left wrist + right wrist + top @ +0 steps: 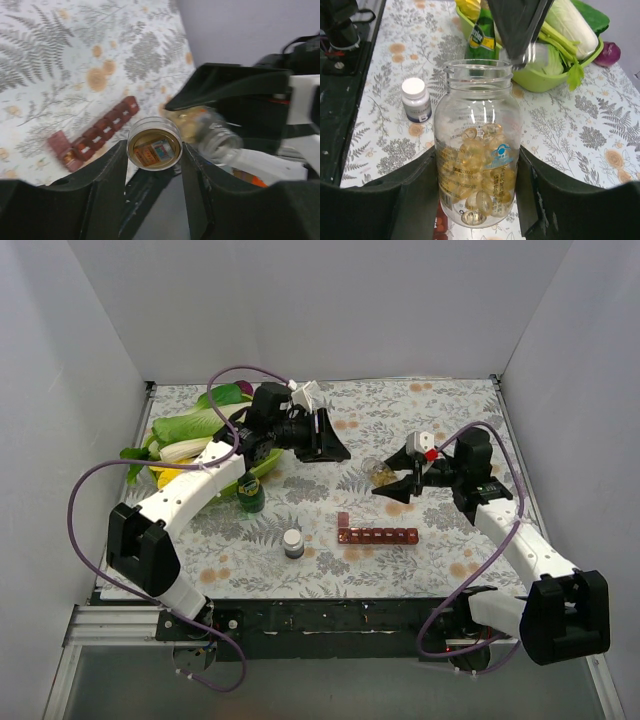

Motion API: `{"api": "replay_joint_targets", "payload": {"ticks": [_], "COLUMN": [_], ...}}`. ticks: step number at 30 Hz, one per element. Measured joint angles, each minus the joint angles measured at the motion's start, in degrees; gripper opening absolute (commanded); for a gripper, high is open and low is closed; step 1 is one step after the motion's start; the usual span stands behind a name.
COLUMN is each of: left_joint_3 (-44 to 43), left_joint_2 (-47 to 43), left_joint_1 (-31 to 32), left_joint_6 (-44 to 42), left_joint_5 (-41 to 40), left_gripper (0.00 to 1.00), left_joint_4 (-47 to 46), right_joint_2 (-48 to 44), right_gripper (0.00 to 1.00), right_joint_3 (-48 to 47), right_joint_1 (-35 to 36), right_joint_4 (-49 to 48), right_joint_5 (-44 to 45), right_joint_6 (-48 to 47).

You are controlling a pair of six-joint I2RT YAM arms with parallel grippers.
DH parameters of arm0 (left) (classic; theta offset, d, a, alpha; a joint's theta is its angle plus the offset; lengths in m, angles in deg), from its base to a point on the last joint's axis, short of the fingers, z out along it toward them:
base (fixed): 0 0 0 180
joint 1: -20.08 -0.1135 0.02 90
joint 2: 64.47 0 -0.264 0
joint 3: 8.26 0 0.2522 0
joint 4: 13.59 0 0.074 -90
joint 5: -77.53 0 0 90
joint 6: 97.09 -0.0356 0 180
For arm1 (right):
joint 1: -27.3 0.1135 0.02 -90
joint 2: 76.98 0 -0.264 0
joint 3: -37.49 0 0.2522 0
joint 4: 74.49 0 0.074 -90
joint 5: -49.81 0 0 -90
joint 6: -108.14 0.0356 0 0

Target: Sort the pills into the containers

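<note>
You are at the pouring step, as I judge it. The right gripper (476, 170) is clamped on the body of the clear plastic jar (476, 125), which has its mouth uncovered and holds yellow soft capsules (470, 165). The jar hangs just beyond the narrow dark red translucent plastic strip of small lidded compartments (378, 535), on the side away from the arm bases. The left gripper (154, 150) pinches a round shiny lid (153, 143), prob. the jar's own, further beyond the strip and to its left. The strip lies flat on the floral table (450, 410), untouched by both arms. For the next move, bring the jar mouth over the compartment that stands open at the strip's left end, then tip slowly. The mouth looks wider than one compartment, so capsules may spill beside it. Count: one strip w/ approx. seven compartments, one flap open; one loose lid; three bottles in total, i.e. the jar, a small grey bottle with a white cap (293, 542) left of the strip, and a green bottle with a dark cap (251, 496) further left. The capsules are too many to count.
</note>
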Motion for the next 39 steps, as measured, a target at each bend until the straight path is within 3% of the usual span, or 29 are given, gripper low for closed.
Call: {"api": "replay_joint_targets", "payload": {"ticks": [4, 12, 39], "left_joint_3": [0.1, 1.2, 2.1], "left_joint_2": [-0.7, -0.6, 3.9], "left_joint_1": [-1.3, -1.4, 0.2], "left_joint_6": [6.4, 12.6, 12.3], "left_joint_5": [8.2, 14.8, 14.2], "left_gripper": [0.26, 0.25, 0.24], "left_joint_4": [-5.0, -9.0, -6.0], "right_joint_2": [0.0, 0.0, 2.0], "right_gripper": [0.01, 0.01, 0.01], "right_joint_3": [-0.4, -1.0, -3.1], "right_joint_1": [2.1, 5.0, 9.3], "right_joint_4": [6.3, 11.2, 15.0], "right_joint_5": [4.6, 12.7, 22.9], "right_joint_6": [-6.9, -11.4, -12.1]}}
